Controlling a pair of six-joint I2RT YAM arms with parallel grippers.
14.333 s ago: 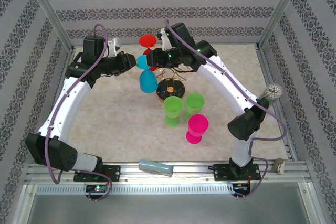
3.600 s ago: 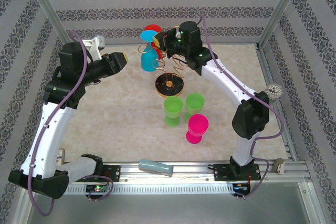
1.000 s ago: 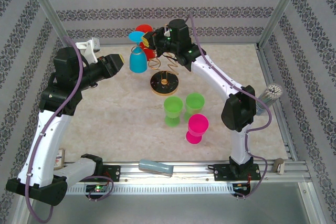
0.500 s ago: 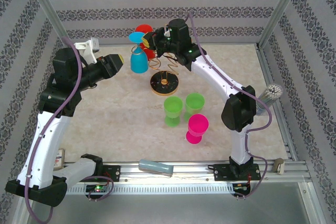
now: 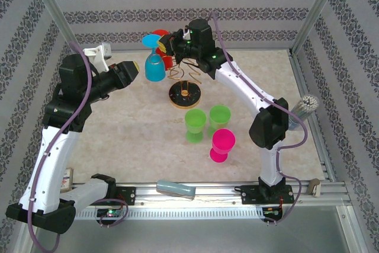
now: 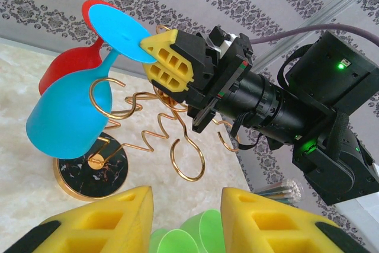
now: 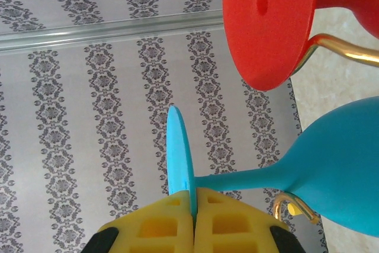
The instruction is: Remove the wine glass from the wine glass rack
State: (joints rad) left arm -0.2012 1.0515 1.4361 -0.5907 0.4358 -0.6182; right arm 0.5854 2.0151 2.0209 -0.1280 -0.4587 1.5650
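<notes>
A blue wine glass [image 5: 155,69] hangs upside down and tilted left of the gold wine glass rack [image 5: 184,76]. My right gripper [image 5: 163,44] is shut on the edge of its flat foot [image 7: 177,146]. The stem [image 7: 249,179] runs just above a gold loop [image 7: 283,204]; I cannot tell whether they touch. A red wine glass [image 5: 161,32] hangs on the rack behind it, and its foot [image 7: 269,22] is close above the right gripper [image 7: 194,220]. My left gripper [image 6: 186,205] is open and empty, left of the blue bowl [image 6: 65,117] and apart from it.
Two green cups [image 5: 195,124] [image 5: 219,115] and a pink cup [image 5: 222,144] stand in front of the rack's round black base [image 5: 175,95]. A pale blue cylinder [image 5: 176,189] lies at the near edge. A bundle of swabs [image 5: 307,103] stands at the right. The patterned back wall is close behind.
The right gripper has carried the blue wine glass a little left and up, away from the rack's post. The left arm has moved up.
</notes>
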